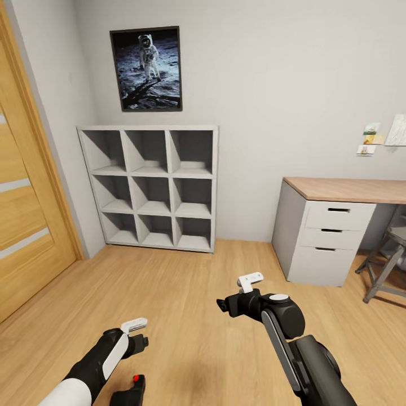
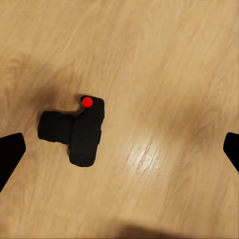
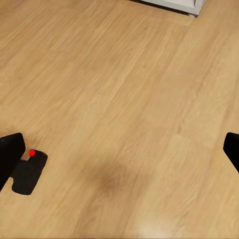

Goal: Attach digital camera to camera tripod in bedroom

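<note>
Left gripper (image 2: pixel 119 149) hangs wide apart over the camera (image 2: pixel 74 132) on the floor (image 2: pixel 164 59); probably rigid, light, best pinched across its body.

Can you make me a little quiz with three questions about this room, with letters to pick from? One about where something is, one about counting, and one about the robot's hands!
1. Where is the camera?
A. On the desk
B. On the wood floor
C. Inside the shelf

2. How many cubbies does the grey shelf have?
A. Four
B. Six
C. Nine

3. What is the left tool doing?
A. Open, with the camera lying apart below it
B. Shut tight on the camera
C. Holding a drawer handle

Answers:
1. B, the left wrist view shows the camera lying on the floor planks, red dot up.
2. C, the head view shows three rows of three.
3. A, its two dark fingertips sit far apart at the picture edges, and neither touches the camera.
</note>
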You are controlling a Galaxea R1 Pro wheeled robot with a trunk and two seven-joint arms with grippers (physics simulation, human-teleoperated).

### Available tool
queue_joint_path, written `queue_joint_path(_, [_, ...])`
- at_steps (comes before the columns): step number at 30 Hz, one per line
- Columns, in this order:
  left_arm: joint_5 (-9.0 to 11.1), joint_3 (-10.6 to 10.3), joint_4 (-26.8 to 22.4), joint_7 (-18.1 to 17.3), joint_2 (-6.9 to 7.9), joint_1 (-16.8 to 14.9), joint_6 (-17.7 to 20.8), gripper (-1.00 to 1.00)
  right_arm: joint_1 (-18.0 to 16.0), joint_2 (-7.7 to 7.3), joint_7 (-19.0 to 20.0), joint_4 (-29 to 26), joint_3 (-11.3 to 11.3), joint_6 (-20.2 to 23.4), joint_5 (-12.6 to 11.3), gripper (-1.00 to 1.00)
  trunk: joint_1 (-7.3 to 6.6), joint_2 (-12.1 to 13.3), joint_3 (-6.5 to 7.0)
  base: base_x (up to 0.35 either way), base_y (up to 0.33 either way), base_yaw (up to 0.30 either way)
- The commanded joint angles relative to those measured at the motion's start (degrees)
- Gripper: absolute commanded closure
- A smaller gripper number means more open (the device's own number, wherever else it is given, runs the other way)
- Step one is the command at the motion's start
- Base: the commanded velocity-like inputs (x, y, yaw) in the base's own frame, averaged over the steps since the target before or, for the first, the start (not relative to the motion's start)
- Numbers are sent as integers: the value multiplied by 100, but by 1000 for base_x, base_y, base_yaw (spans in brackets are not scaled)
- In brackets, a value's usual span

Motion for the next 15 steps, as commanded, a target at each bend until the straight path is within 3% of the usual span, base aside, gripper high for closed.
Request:
queue_joint_path(1, [60,-38,-19,59,-3,-5,25,-100,-5,3,-1,-5,-7,27,-16,-100,-1,-3,-6,0,80,-3])
queue_joint_path(15, [125,90,-27,149,-75,-62,21,-100,-63,-1,-4,-6,-51,27,-10,-100,307,-564,-258,0,24,-1])
